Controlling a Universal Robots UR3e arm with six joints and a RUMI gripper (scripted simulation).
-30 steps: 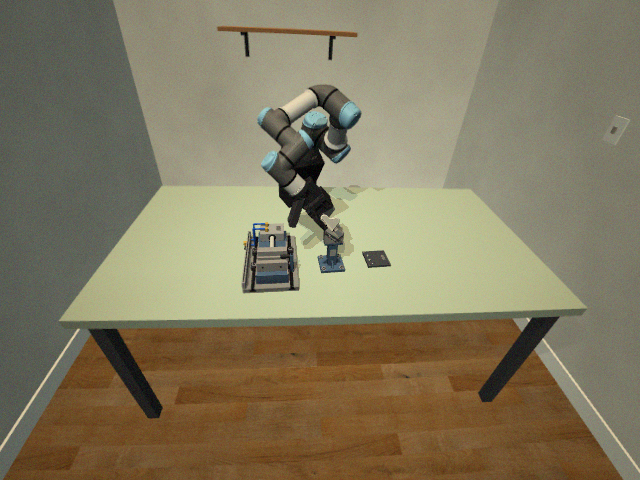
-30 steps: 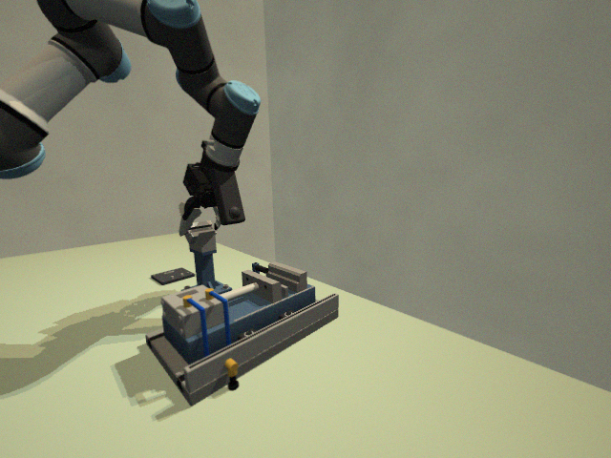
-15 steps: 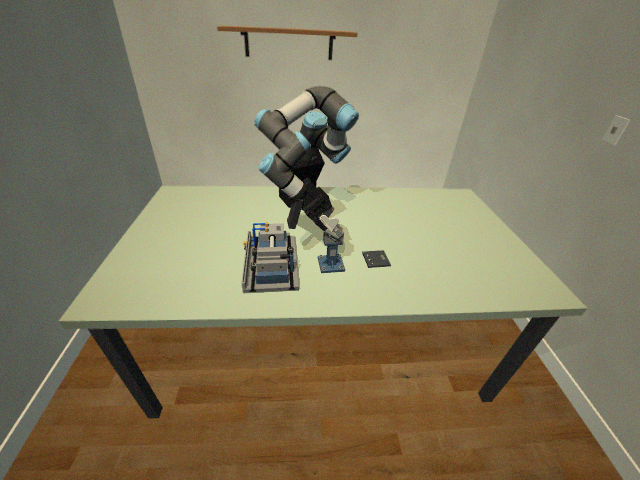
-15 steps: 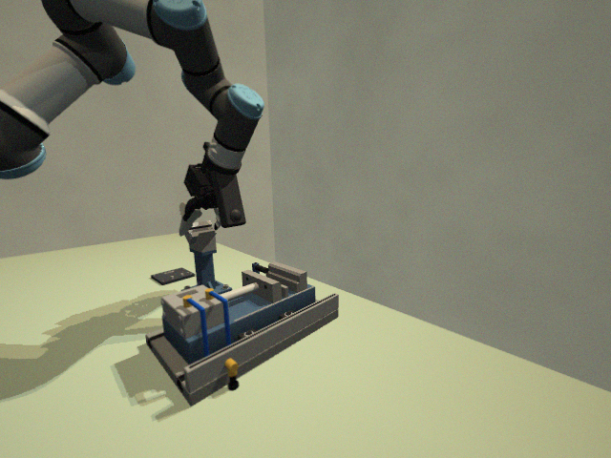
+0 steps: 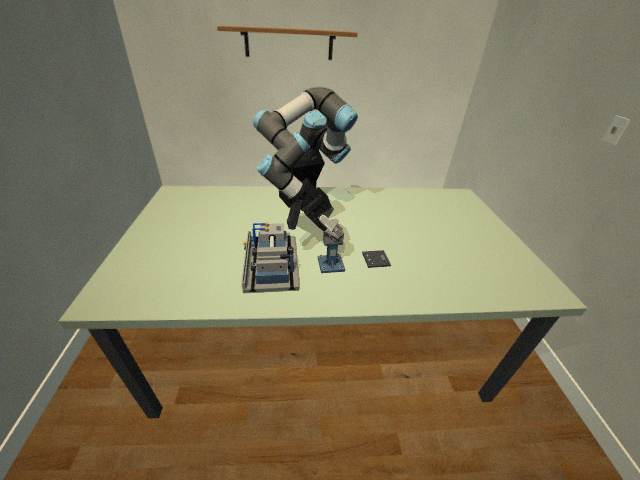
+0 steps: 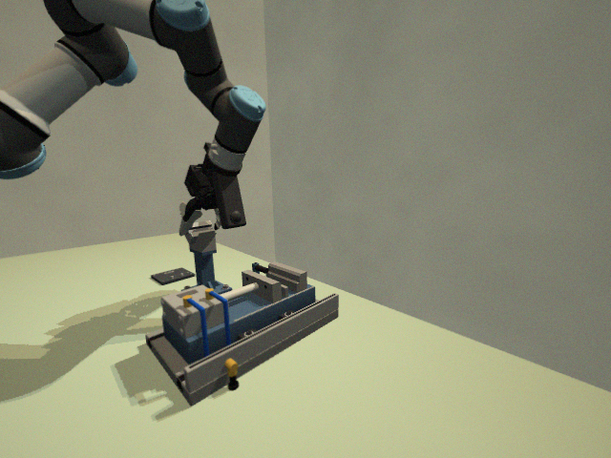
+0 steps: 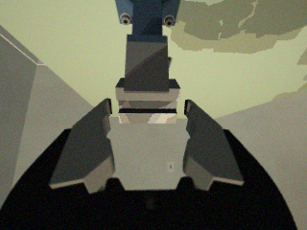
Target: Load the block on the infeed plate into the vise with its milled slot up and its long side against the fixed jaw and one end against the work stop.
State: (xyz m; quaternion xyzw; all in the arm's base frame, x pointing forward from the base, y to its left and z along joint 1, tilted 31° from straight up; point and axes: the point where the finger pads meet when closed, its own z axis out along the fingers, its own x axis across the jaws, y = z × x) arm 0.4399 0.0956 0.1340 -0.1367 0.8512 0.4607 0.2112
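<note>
Part: in the V-block, between the fingers without being gripped; which way its milled slot faces cannot be told.
Vise: leftmost on the worktop in the top view, its jaws apart, the part outside it.
Moving jaw: on the air cylinder's rod.
Fixed jaw: beyond the moving jaw, on the side away from the cylinder.
Gripper: right of the vise, tilted down over the V-block; its fingers stand apart, one on either side of the part.
V-block: atop an upright blue stand, bearing the part.
Infeed plate: rightmost, dark and flat, near the stand, the part off it.

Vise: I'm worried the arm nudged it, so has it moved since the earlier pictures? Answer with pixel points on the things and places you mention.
No. In the top view, the vise (image 5: 272, 277) (image 6: 268, 313) sits where it did, against the table's front edge (image 5: 323, 320).
</note>
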